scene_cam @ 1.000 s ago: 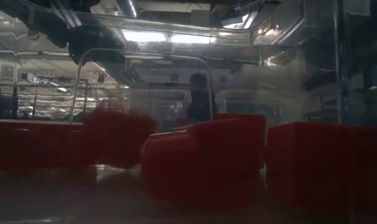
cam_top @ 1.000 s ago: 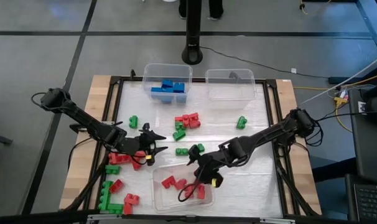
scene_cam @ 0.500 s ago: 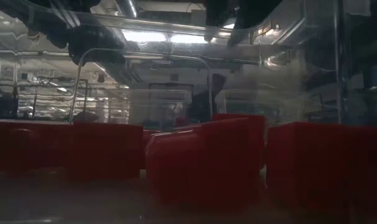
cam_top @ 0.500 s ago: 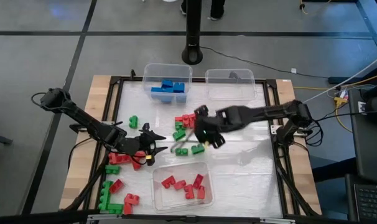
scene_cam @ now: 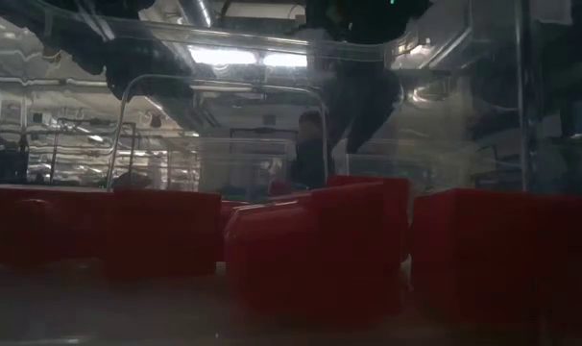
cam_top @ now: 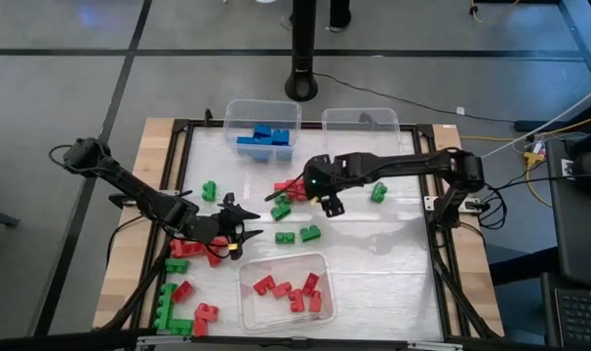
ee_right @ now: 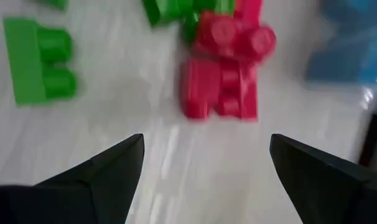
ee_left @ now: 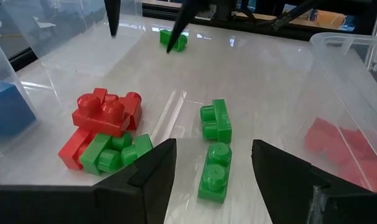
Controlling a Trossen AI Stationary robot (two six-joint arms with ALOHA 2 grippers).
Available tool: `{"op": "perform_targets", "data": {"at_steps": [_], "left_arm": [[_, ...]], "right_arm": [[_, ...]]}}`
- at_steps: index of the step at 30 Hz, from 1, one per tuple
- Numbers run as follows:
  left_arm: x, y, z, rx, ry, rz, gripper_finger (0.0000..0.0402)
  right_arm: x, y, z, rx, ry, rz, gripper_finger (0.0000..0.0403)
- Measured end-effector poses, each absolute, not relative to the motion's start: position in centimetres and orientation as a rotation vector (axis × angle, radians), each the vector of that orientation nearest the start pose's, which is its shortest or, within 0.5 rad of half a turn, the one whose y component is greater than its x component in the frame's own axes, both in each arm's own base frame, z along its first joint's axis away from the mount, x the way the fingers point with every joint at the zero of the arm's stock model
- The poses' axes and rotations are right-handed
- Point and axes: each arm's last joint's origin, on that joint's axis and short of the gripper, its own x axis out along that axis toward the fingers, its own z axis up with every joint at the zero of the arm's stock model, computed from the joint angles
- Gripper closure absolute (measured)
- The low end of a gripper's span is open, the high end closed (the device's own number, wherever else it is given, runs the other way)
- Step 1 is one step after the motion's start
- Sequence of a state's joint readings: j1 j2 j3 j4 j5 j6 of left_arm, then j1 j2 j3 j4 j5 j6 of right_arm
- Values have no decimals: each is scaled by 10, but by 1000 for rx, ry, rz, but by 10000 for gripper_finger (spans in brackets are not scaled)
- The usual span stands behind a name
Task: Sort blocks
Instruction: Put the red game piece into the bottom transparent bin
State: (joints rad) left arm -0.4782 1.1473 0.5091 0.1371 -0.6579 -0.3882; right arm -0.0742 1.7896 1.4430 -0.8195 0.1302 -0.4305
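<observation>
Red and green blocks lie scattered on the table. My right gripper (cam_top: 313,192) hangs open just beside a red cluster (cam_top: 295,187) in the middle of the table. In its wrist view the red cluster (ee_right: 224,68) lies ahead between the wide fingers, and a green block (ee_right: 38,59) lies off to one side. My left gripper (cam_top: 243,230) stands open and empty at the left-middle. In its wrist view, the left gripper (ee_left: 213,149) sits over two green blocks (ee_left: 215,121), with a red-and-green pile (ee_left: 107,118) close by.
A clear bin (cam_top: 239,119) with blue blocks and a second clear bin (cam_top: 362,119) stand at the far edge. A bin (cam_top: 325,278) holding red blocks sits at the near edge. More red and green blocks (cam_top: 183,302) lie at the front left. Single green blocks (cam_top: 378,192) lie elsewhere.
My right arm has swung from above the red bin at the near edge to the red cluster in the middle. The left arm has stayed still.
</observation>
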Motion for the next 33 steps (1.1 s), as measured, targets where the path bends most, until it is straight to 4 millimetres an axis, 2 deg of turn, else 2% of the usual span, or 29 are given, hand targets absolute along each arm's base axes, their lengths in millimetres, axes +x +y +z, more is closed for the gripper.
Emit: {"op": "perform_targets", "data": {"at_steps": [8, 16, 27, 33], "left_arm": [[207, -87, 203, -113, 381, 254, 204], [207, -87, 202, -114, 382, 255, 204], [207, -87, 202, -113, 382, 256, 204], [207, -87, 202, -111, 383, 256, 204]], "right_arm": [[373, -30, 217, -507, 1123, 141, 56], [389, -37, 193, -498, 1072, 150, 56], [396, -52, 155, -438, 1153, 166, 56], [399, -52, 148, -442, 1161, 162, 56]]}}
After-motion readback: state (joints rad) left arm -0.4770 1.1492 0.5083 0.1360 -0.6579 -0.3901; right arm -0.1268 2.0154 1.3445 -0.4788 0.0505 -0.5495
